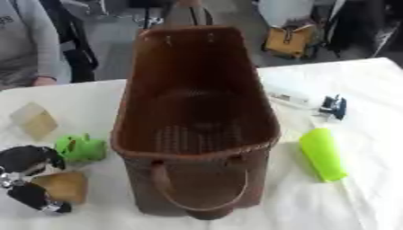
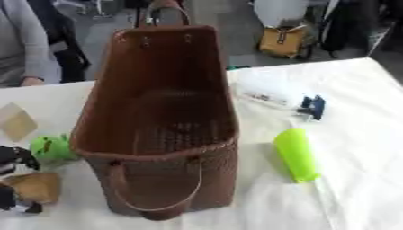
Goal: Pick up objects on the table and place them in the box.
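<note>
A tall brown woven basket (image 1: 197, 90) with loop handles stands in the middle of the white table (image 1: 362, 90), and its inside looks bare. At the lower left my left hand (image 1: 30, 161) has its black fingers curled on either side of a tan rounded object (image 1: 64, 186) that lies on the cloth. Just above that sits a small green toy (image 1: 80, 148), close to the basket's left wall. A pale beige block (image 1: 33, 119) lies further up on the left. Right of the basket are a bright green cylinder (image 1: 323, 154) and a clear spray bottle with a blue-black head (image 1: 333, 107).
A person in grey sits at the table's far left edge, not touching anything. Chairs and a yellow bag (image 1: 289, 40) stand on the floor beyond the table. The table's right corner slopes away near the upper right.
</note>
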`<state>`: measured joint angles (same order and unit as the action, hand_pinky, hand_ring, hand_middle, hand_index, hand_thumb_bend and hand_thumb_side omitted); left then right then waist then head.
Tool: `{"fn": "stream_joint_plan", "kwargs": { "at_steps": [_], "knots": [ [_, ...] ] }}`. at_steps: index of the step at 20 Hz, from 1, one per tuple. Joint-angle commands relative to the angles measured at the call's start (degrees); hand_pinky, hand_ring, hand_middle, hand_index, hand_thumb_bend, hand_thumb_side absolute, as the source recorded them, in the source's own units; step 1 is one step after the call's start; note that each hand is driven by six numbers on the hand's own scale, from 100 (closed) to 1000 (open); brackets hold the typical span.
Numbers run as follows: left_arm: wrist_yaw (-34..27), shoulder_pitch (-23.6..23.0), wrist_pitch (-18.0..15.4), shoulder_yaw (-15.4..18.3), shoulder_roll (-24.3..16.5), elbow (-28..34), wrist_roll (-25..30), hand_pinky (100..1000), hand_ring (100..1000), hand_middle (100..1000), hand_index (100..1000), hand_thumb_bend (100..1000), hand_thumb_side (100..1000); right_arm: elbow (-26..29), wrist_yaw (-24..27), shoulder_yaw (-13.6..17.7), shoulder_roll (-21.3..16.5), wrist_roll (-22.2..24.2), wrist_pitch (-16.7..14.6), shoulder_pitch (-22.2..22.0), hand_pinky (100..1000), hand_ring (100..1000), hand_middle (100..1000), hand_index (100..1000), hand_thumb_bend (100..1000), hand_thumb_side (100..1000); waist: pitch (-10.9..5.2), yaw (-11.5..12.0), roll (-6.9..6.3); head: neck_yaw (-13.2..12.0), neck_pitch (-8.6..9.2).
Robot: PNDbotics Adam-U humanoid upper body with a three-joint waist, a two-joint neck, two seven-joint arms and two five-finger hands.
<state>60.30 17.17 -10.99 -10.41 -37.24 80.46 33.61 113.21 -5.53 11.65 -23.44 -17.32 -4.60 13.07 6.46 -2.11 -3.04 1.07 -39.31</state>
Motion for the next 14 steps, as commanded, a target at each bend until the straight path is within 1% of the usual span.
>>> {"fn": "stream_joint_plan", "kwargs": {
  "at_steps": [1, 2, 4, 6, 7, 9, 10, 11, 12, 13, 14],
  "knots": [
    [0.2, 0.6, -0.6, 0.3, -1.5, 0.2, 1.4, 765, 779, 644, 752, 1000, 601, 0.3, -0.1, 0.6, -0.8, 0.1, -0.1, 0.6, 515, 637, 685, 774, 100, 781, -0.47, 0.0, 0.07, 0.0, 0.03],
    [0.2, 0.5, -0.7, 0.3, -1.5, 0.2, 1.8, 765, 779, 644, 752, 1000, 601, 0.3, -0.1, 0.6, -0.8, 0.1, -0.1, 0.6, 515, 637, 685, 774, 100, 781, -0.47, 0.0, 0.06, 0.1, 0.05],
    [0.2, 0.4, -0.9, 0.2, -1.6, 0.1, 2.7, 743, 731, 570, 685, 1000, 577, 0.3, -0.1, 0.6, -0.9, 0.1, -0.1, 0.6, 515, 637, 685, 773, 100, 780, -0.44, 0.0, 0.05, 0.1, 0.08],
    [0.2, 0.4, -1.0, 0.2, -1.6, 0.0, 3.2, 741, 727, 566, 680, 1000, 576, 0.3, -0.1, 0.6, -0.9, 0.1, -0.1, 0.6, 515, 637, 685, 773, 100, 780, -0.43, 0.0, 0.07, 0.2, 0.11],
    [0.2, 0.4, -1.0, 0.2, -1.6, 0.0, 3.2, 726, 694, 529, 643, 1000, 562, 0.3, -0.1, 0.6, -0.9, 0.1, -0.1, 0.6, 515, 636, 685, 773, 100, 780, -0.43, 0.0, 0.08, 0.2, 0.11],
    [0.3, 0.4, -0.8, 0.3, -1.5, -0.1, 3.0, 710, 660, 503, 612, 1000, 549, 0.3, -0.1, 0.7, -0.9, 0.0, -0.1, 0.6, 516, 636, 685, 773, 100, 780, -0.42, 0.0, 0.15, 0.1, 0.12],
    [0.4, 0.3, -0.7, 0.3, -1.5, -0.2, 2.7, 710, 660, 503, 612, 1000, 549, 0.3, -0.1, 0.7, -0.8, 0.0, -0.1, 0.6, 516, 636, 685, 773, 100, 780, -0.42, 0.0, 0.17, 0.1, 0.12],
    [0.4, 0.3, -0.6, 0.4, -1.5, -0.3, 2.4, 695, 630, 480, 584, 1000, 541, 0.3, -0.1, 0.7, -0.8, 0.0, -0.1, 0.6, 516, 636, 685, 774, 100, 779, -0.42, 0.0, 0.19, 0.2, 0.14],
    [0.5, 0.3, -0.5, 0.4, -1.5, -0.3, 1.9, 695, 630, 480, 584, 1000, 541, 0.3, -0.1, 0.7, -0.8, 0.0, -0.1, 0.6, 516, 636, 685, 774, 100, 779, -0.41, 0.0, 0.2, 0.2, 0.16],
    [0.6, 0.3, -0.3, 0.5, -1.4, -0.3, 1.4, 664, 574, 430, 529, 1000, 510, 0.3, -0.1, 0.7, -0.8, 0.0, -0.1, 0.6, 516, 636, 685, 774, 100, 780, -0.42, 0.0, 0.21, 0.2, 0.17],
    [0.6, 0.3, 0.0, 0.7, -1.4, -0.2, 0.5, 664, 574, 430, 529, 1000, 510, 0.3, -0.1, 0.7, -0.8, 0.0, -0.1, 0.6, 516, 636, 685, 774, 100, 780, -0.41, 0.0, 0.22, 0.2, 0.17]
  ]
}}
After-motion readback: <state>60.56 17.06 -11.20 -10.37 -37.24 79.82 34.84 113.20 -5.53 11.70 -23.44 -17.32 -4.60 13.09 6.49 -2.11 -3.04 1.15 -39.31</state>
